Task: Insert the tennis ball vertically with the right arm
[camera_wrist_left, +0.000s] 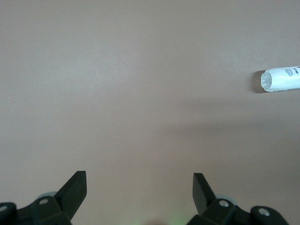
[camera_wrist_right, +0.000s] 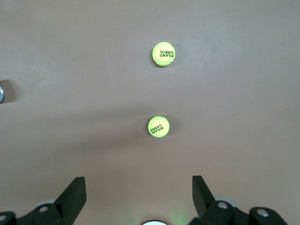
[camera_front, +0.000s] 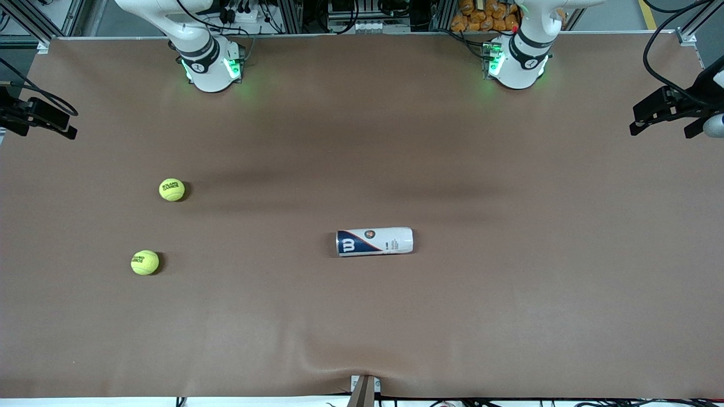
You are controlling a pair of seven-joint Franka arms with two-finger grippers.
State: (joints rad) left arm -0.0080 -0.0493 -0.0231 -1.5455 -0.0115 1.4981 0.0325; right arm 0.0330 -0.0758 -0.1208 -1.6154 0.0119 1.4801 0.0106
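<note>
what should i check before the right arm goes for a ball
1. Right gripper open and empty: ok.
2. Left gripper open, empty, arm waiting over bare table: ok.
3. Two balls free on the table toward the right arm's end, one farther from the front camera, one nearer: ok.
4. Can upright for a vertical insert: not ok, it lies on its side mid-table.
5. Can mouth open: cannot tell.
6. Nothing lies between the right gripper and the balls: ok.

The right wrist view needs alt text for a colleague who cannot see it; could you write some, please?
Two yellow tennis balls, one closer to the camera than the other, lie apart on a brown table. The open right gripper hangs above it, holding nothing.
</note>
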